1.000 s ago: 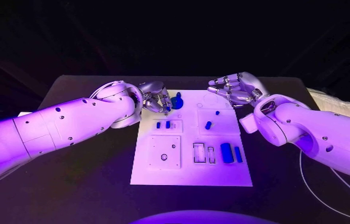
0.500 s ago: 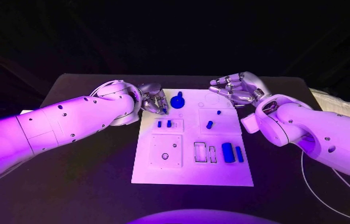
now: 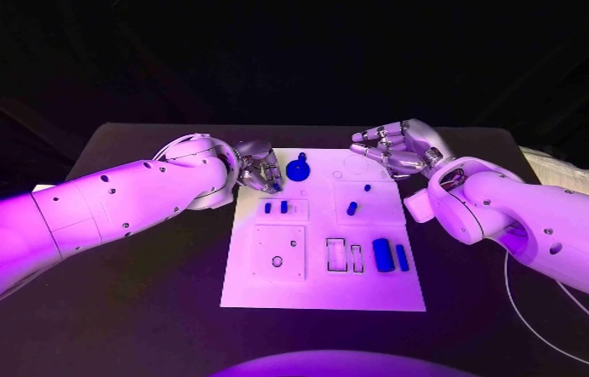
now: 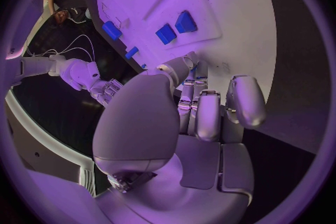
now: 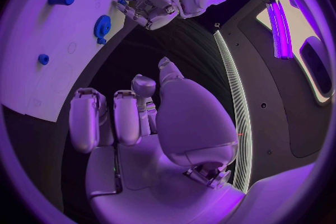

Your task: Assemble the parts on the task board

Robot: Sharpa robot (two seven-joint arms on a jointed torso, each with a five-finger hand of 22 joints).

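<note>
Black counter under the white task board (image 3: 322, 296). My left hand (image 3: 259, 173) sits at the board's far left edge, fingers curled in, holding a small blue part at the fingertips. A second ago the blue gear-like part (image 3: 299, 171) already stood on the board just right of its fingers; now it still stands there. My right hand (image 3: 395, 151) hovers unchanged past the far right corner, fingers bent, empty. Other blue parts (image 3: 389, 256) wait nearer me.
</note>
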